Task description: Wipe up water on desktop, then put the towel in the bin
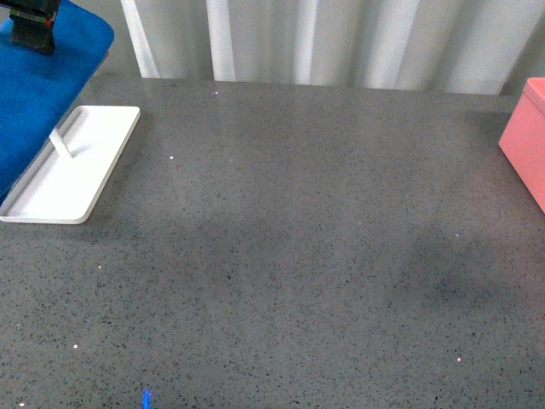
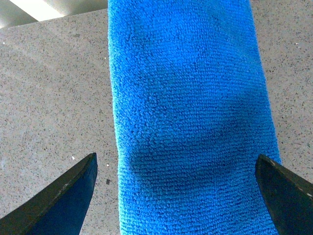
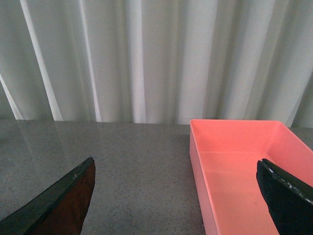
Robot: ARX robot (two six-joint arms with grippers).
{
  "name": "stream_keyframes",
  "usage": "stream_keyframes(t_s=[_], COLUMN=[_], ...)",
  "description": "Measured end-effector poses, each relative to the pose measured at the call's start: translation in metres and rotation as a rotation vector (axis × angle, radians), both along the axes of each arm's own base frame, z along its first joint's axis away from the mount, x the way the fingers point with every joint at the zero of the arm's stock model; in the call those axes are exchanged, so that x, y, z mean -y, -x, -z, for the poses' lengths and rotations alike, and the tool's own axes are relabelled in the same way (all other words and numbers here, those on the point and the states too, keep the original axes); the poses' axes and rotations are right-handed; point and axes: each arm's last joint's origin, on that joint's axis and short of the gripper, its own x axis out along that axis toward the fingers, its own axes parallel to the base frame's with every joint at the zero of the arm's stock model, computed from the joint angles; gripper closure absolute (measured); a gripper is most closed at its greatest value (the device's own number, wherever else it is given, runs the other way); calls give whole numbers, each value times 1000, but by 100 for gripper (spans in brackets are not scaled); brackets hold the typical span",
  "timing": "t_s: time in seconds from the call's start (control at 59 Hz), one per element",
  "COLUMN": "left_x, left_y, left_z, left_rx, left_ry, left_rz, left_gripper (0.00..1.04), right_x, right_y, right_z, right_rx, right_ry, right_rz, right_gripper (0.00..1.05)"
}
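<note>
Dark fingers (image 2: pixel 63 200) of the left gripper (image 2: pixel 175 159) stood wide apart in the left wrist view. The towel (image 2: pixel 190 112) ran as a blue plush band between them and away over the desktop (image 1: pixel 289 256). That gripper was released. Contact between its pads and the cloth could not be confirmed.

The right gripper (image 3: pixel 176 161) was likewise spread wide, with nothing between its fingers.

Positions are given relative to the white tray (image 1: pixel 51 200), which lay flat on the desktop.
- Towel: immediately left of the tray, its edge overlapping the tray's left rim in the front view, with the dark body of the left gripper above the cloth. Whether the towel rested on the surface or hung clear could not be told.
- The bin (image 3: pixel 234 161): well to the right of the tray, at the opposite side of the desktop. It was salmon-pink, straight-sided and open-topped, and its interior was bare where seen. It was only partly in frame in the front view.
- One short white rod (image 1: pixel 64 143): standing tilted inside the tray.
- Pale pleated curtain (image 1: pixel 341 43): behind the tray, beyond the far edge of the desktop.

Faint darker patches showed on the desktop right of the tray. Whether they were wet could not be determined.
</note>
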Motion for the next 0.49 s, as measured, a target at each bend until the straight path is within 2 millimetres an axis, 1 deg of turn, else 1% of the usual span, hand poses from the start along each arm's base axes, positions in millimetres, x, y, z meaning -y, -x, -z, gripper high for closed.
stream_keyframes(t_s=[0.187, 0.492], left_x=[0, 0], left_y=[-1, 2], left_z=[5, 20], left_rx=[-8, -29], left_ry=[-4, -3], left_rz=[-1, 1], left_gripper=[7, 7], right_x=[0, 0], right_y=[0, 0], right_z=[0, 0], right_rx=[0, 0], right_ry=[0, 0], right_rz=[0, 0], right_gripper=[7, 7])
